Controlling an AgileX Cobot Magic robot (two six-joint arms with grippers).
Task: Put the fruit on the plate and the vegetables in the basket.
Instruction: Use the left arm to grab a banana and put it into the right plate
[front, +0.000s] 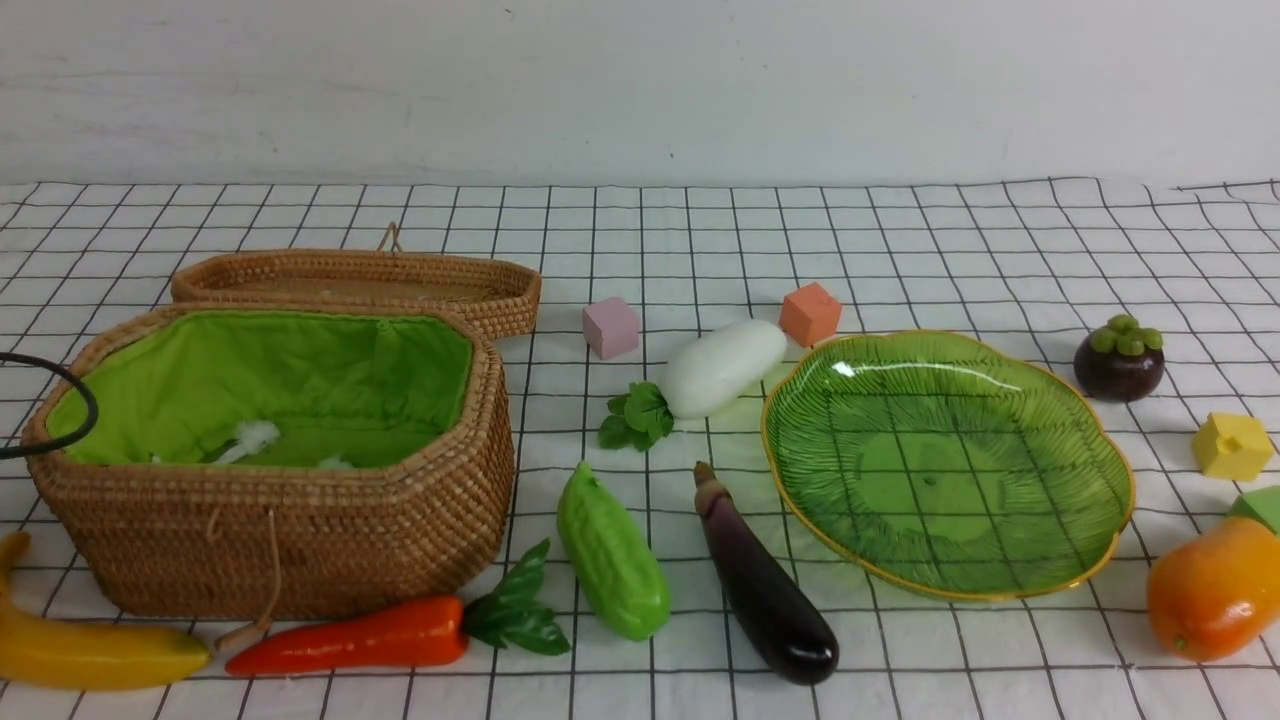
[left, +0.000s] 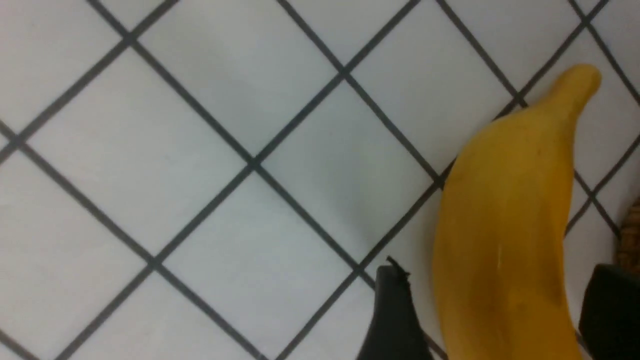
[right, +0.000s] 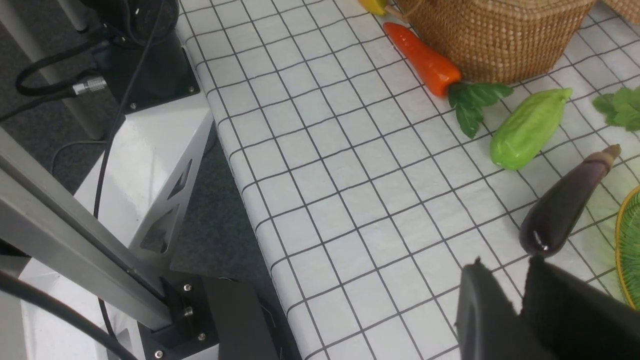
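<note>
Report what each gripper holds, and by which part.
Nothing is held. The left gripper stands open astride the banana without closing on it; the right gripper has nothing between its fingers.

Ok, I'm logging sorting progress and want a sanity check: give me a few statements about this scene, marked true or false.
1. The plate holds no fruit. True.
2. The banana lies inside the basket. False: it lies on the cloth by the basket's front left corner.
3. The left gripper has its fingers apart, flanking the banana. True.
4. The radish is in the basket. False: it lies on the cloth beside the plate.
</note>
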